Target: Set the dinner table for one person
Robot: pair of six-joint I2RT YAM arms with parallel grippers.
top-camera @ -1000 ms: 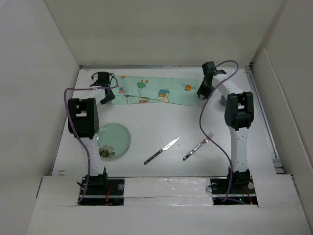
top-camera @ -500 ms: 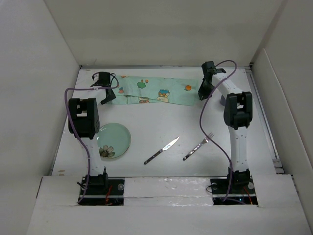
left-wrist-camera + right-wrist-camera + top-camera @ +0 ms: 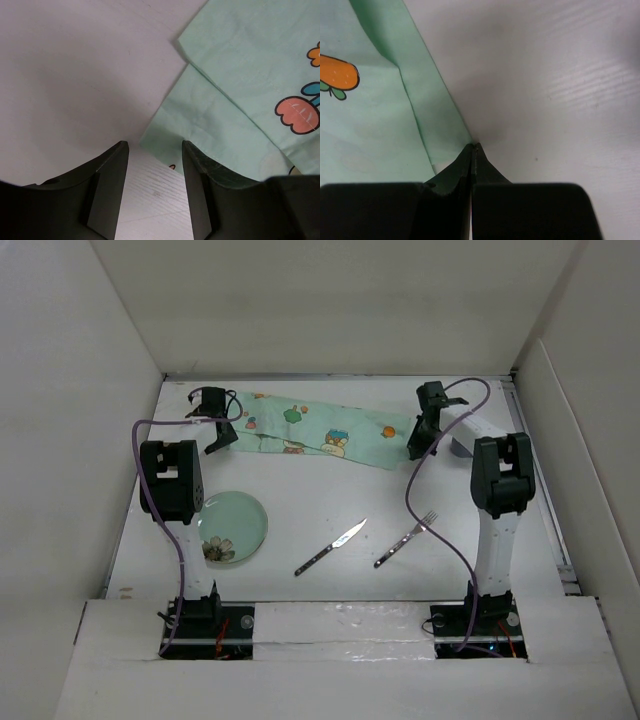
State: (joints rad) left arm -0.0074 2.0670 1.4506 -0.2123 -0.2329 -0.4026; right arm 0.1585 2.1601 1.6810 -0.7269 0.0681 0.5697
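Observation:
The mint-green cartoon-print placemat (image 3: 315,430) lies partly folded at the back of the white dinner table (image 3: 330,490). My right gripper (image 3: 418,445) is shut on the placemat's right corner; in the right wrist view the closed tips (image 3: 473,146) pinch the cloth edge (image 3: 370,115). My left gripper (image 3: 218,440) is open at the placemat's left end. In the left wrist view its jaws (image 3: 155,150) straddle the cloth corner (image 3: 240,90). A green glass plate (image 3: 232,525), a knife (image 3: 330,547) and a fork (image 3: 406,539) lie nearer the front.
White walls enclose the table at the back and on both sides. The plate sits front left beside the left arm's base. The knife and fork lie slanted in the front middle.
My right gripper has moved nearer, dragging the placemat's right end with it, so the cloth now lies slanted. The left arm has stayed in place.

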